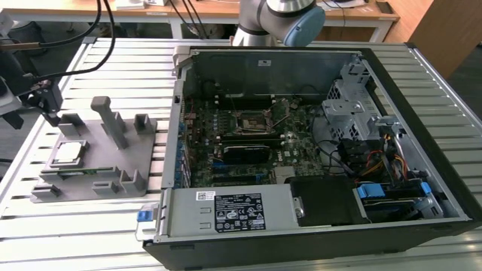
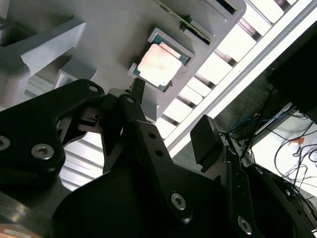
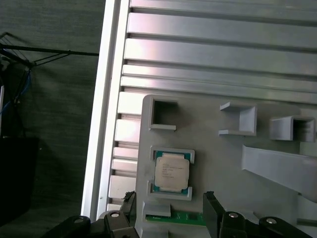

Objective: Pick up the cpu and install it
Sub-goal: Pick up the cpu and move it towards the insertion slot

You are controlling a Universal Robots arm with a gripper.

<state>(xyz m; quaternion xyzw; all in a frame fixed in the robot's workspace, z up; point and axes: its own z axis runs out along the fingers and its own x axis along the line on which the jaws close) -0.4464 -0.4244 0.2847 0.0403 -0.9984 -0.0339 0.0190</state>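
Your gripper (image 3: 170, 204) hangs with its fingers (image 2: 204, 136) spread wide and nothing between them. It is over the near end of the grey fixture (image 1: 113, 164), at the exterior view's left. The cpu (image 3: 172, 172) lies flat just beyond the fingertips in both wrist views. You can see it seated in its recess in the fixture, shiny top up and untouched. The fixture rests on the slatted table (image 1: 121, 56). The open computer case (image 1: 421, 96) sits beside it, with its socket (image 1: 252, 123) well apart from the cpu.

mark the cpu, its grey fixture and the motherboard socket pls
cpu (image 3: 171, 172), first wrist view, middle of silver top.
grey fixture (image 3: 218, 163), first wrist view, bare flat base.
motherboard socket (image 1: 251, 122), exterior view, centre of its square.
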